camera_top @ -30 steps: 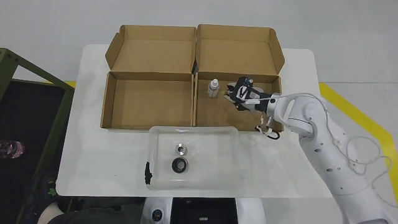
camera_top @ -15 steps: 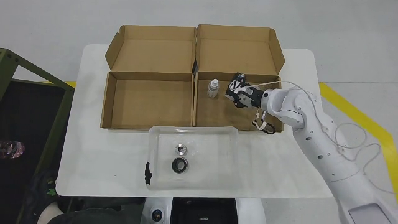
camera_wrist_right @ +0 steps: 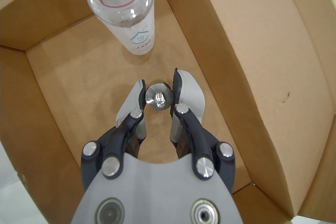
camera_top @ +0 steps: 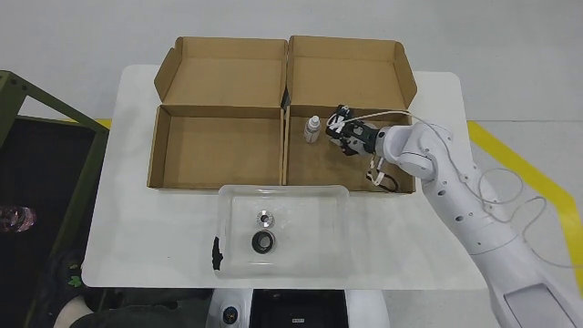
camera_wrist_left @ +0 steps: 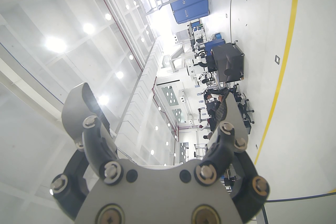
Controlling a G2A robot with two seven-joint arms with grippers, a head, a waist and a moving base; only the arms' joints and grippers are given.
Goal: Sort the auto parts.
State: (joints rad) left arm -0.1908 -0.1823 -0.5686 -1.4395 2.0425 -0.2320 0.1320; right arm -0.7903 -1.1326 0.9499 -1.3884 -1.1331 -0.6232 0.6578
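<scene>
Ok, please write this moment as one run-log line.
right gripper: shut on round metal part | place: inside right cardboard box, near bottle | left gripper: open, empty | clear tray: silver part, black ring inside

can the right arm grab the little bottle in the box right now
Probably not yet: the right end effector is shut on a round metal part. The bottle stands close ahead in the same cardboard box, with nothing between them.

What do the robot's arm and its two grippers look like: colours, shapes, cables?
The right arm has smooth, rounded white shells, and a thin white cable runs from its wrist. The right gripper and the left gripper match: a grey base plate, black linkages with silver bolts, and two curved silver fingers with black ribbed pads.
</scene>
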